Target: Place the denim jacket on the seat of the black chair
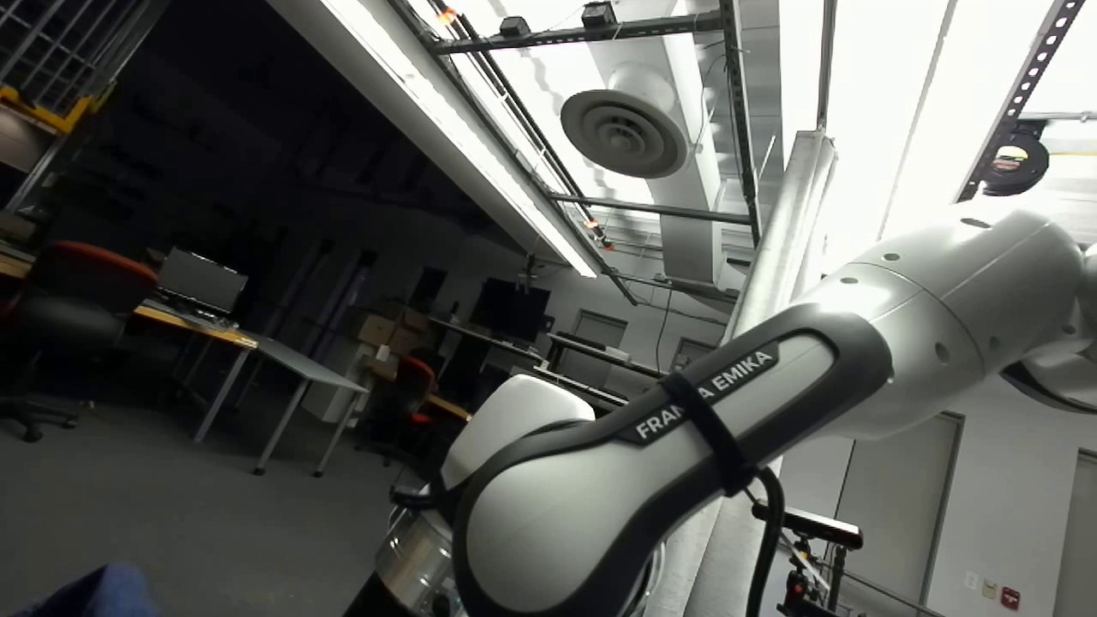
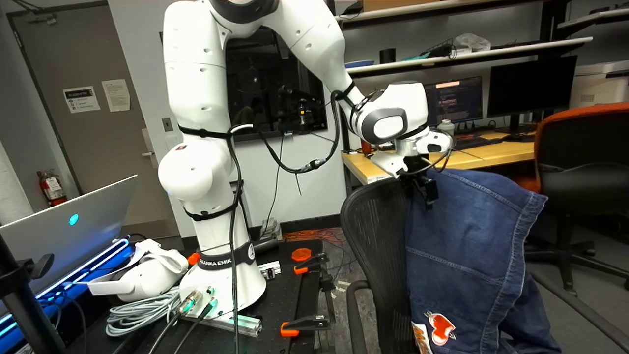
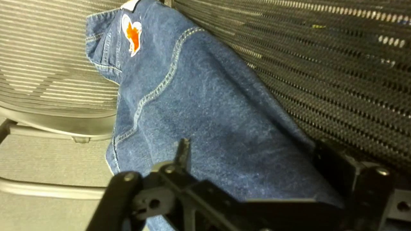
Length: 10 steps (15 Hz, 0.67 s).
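Observation:
The denim jacket point(image 2: 462, 250) hangs against the black chair's mesh backrest point(image 2: 371, 236) in an exterior view, from near its top downward. Its lower part runs past the picture's bottom edge. In the wrist view the jacket point(image 3: 205, 106) stretches beside the dark backrest mesh point(image 3: 321, 64) to a paler mesh surface point(image 3: 57, 38) that looks like the seat. Its patched end lies there. My gripper point(image 2: 425, 191) is at the jacket's upper part beside the backrest top. In the wrist view my gripper point(image 3: 253, 147) has its fingers wide apart, with cloth between and beyond them.
A wooden desk point(image 2: 476, 160) with monitors stands behind the black chair. An orange-backed chair point(image 2: 580, 147) is beyond the jacket. The black chair's armrest point(image 2: 355, 314) stands beside the robot's table point(image 2: 280, 305). Blue cloth I cannot identify point(image 1: 103, 591) shows in an exterior view.

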{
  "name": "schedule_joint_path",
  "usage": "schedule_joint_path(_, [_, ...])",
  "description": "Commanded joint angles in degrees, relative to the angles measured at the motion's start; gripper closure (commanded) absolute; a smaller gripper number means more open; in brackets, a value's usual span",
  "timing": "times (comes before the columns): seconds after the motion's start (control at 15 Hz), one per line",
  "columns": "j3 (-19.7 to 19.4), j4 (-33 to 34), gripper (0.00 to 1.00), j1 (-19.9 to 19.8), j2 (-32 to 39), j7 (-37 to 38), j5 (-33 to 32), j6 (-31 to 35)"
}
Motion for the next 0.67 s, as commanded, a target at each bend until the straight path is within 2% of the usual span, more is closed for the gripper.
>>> schedule_joint_path(0.0, [0.84, 2.13, 0.32, 0.16, 3.25, -1.3, -0.95, 5.88])
schedule_joint_path(0.33, [2.51, 1.35, 0.73, -0.44, 3.75, -2.07, 0.63, 13.29])
schedule_joint_path(0.53, [3.96, 0.89, 0.95, -1.24, 3.5, -1.96, 1.91, 16.95])
schedule_joint_path(0.6, [4.61, 0.65, 0.99, -1.63, 3.24, -2.08, 2.54, 17.95])
